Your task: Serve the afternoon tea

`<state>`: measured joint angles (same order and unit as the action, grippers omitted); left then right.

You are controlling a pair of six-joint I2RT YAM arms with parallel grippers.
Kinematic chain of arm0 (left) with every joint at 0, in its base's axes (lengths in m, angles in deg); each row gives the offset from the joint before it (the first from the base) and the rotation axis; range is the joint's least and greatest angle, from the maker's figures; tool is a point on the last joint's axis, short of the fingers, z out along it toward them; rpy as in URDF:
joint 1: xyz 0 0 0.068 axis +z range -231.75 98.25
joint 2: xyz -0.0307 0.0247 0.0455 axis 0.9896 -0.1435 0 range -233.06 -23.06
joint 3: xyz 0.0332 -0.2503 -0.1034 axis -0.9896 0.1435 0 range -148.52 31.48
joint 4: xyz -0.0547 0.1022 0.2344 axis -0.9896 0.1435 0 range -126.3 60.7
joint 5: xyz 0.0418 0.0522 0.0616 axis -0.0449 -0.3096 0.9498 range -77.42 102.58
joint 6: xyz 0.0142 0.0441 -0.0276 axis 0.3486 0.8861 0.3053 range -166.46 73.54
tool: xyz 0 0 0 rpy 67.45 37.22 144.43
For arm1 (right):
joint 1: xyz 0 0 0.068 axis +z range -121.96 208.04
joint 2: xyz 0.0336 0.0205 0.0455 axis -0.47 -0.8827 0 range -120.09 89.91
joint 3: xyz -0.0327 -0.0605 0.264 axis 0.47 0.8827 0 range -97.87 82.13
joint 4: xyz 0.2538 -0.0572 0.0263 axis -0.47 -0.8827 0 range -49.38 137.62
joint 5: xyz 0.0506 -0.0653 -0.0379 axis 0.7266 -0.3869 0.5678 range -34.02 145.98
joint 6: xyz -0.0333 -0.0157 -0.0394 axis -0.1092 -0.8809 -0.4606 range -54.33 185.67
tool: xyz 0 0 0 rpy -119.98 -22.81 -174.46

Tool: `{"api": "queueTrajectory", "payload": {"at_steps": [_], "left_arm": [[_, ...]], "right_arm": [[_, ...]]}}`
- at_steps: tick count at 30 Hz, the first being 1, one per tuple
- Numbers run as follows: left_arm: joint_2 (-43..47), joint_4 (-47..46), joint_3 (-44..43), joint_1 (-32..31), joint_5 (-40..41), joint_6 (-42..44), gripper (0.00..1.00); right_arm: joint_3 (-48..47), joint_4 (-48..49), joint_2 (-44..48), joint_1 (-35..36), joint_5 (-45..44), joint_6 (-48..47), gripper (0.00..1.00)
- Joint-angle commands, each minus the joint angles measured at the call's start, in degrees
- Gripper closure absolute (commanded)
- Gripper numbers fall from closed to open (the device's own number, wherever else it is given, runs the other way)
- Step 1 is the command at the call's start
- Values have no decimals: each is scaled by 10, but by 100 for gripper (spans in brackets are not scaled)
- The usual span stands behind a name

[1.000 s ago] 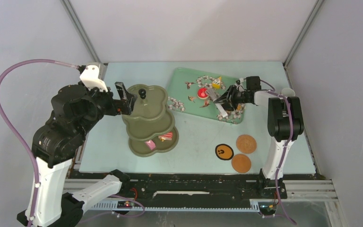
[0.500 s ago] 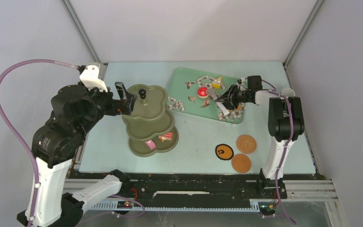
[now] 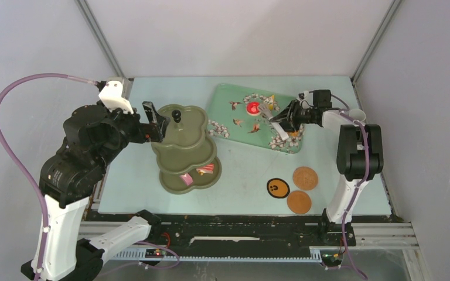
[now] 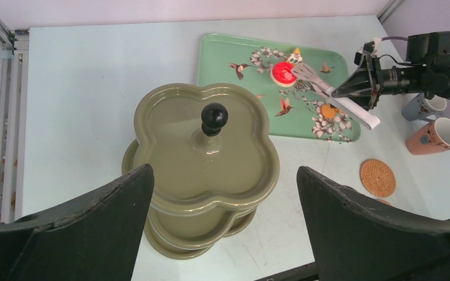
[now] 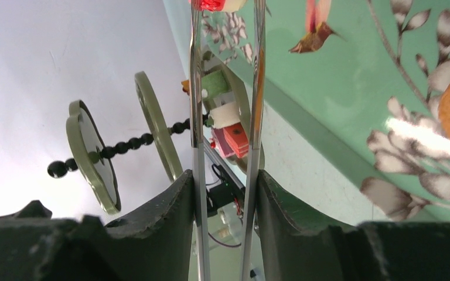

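The olive-green three-tier stand (image 3: 184, 146) stands left of centre, with a pink pastry (image 3: 186, 179) and a red one (image 3: 207, 169) on its bottom tier. My left gripper (image 3: 152, 123) is open and empty, beside and above the top tier (image 4: 205, 152). My right gripper (image 3: 290, 117) is shut on the metal tongs (image 5: 196, 117). The tongs' tips hold a red pastry (image 3: 252, 108) over the mint-green tray (image 3: 228, 99). A yellow pastry (image 3: 271, 99) and an orange one (image 4: 328, 110) lie on the tray. Two cups (image 4: 436, 134) show at the far right.
Two brown coasters (image 3: 305, 178) and a black one (image 3: 278, 187) lie near the front right, close to the right arm's base. Grey walls close in the back and sides.
My right gripper has risen a little with the tongs, and the red pastry is still at the tongs' tips. The left arm has not moved.
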<state>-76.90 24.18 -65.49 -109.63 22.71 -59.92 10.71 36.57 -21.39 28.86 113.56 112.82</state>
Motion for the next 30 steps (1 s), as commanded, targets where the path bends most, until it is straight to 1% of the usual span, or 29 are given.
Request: {"api": "queueTrajectory", "payload": {"at_steps": [1, 8, 10, 12, 14, 16, 19, 22, 25, 30], "left_arm": [[1, -22, -9, -1, 6, 4, 0], [11, -48, 5, -1, 2, -34, 0], [19, -59, 15, -1, -1, -48, 0], [24, -68, 24, -1, -2, -61, 0], [28, -76, 30, -1, -4, -71, 0], [29, -78, 33, -1, -6, -79, 0], [29, -79, 31, -1, -6, -86, 0], [28, -78, 26, -1, -6, -91, 0], [29, -73, 22, -1, -5, -102, 0], [43, -63, 26, -1, 2, -120, 0]], "right_arm": [[-21, -72, 65, -4, 42, -69, 100], [-21, -236, 145, 1, 53, -195, 100], [-21, -277, 172, 25, 34, -218, 100], [-19, -289, 196, 59, 17, -221, 100], [0, -253, 221, 92, 11, -186, 100], [16, -199, 237, 131, 2, -126, 100], [19, -142, 234, 183, -9, -69, 100], [19, -64, 223, 230, -14, -19, 100], [18, -6, 203, 262, -13, 26, 100], [19, 50, 176, 286, -19, 65, 100]]}}
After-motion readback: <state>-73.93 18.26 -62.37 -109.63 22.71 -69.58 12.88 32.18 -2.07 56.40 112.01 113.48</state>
